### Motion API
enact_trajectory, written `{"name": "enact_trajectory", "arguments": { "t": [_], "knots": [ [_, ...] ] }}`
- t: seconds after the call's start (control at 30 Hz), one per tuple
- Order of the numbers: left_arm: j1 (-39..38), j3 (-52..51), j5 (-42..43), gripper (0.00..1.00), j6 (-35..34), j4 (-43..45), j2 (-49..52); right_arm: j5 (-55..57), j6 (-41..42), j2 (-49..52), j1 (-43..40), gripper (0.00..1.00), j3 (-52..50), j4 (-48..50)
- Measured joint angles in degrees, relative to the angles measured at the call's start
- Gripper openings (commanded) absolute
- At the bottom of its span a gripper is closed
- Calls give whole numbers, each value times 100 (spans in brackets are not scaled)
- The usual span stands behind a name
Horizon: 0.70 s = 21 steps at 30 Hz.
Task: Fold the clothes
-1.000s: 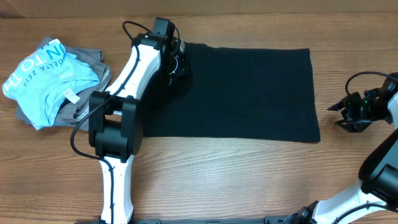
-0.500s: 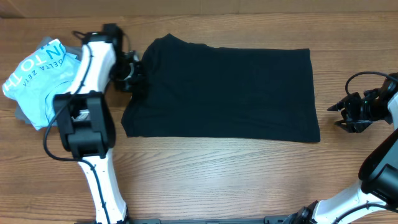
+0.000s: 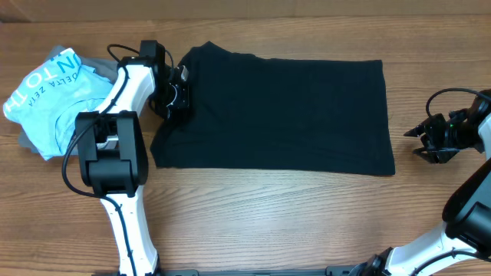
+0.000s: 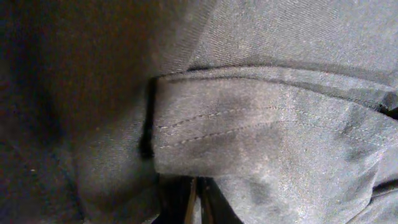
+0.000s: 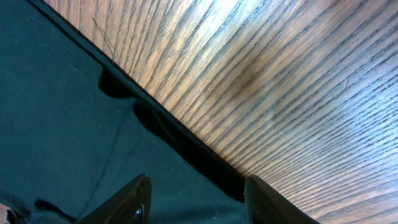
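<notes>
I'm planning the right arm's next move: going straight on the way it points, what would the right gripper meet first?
Probably the right edge of the T-shirt: the open right gripper points left at it across bare table. Its height is unclear.

T-shirt [image 3: 284,115] lies flat on table [image 3: 253,222]. Left gripper [image 3: 178,98] is on the T-shirt's left edge, near its far corner. Right gripper [image 3: 420,142] is off the T-shirt's right edge, near but apart. Lettered shirt [image 3: 54,96] lies left of the T-shirt, atop other garments [image 3: 115,70].

Overhead looks down; both wrists close on T-shirt [image 3: 284,115]
</notes>
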Motion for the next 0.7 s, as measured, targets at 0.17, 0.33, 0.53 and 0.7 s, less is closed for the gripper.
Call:
{"name": "enact_trajectory", "arguments": {
  "t": [0.17,0.33,0.53,0.7],
  "knots": [
    [79,13,92,5,-2,-22,0,0,2,0,0,52,0,31],
    [190,365,92,4,-2,-437,0,-2,0,0,0,52,0,35],
    [293,1051,17,19,26,-837,0,-2,0,0,-2,52,0,37],
    [317,1156,-131,33,4,-726,0,0,0,0,0,52,0,37]
  ]
}}
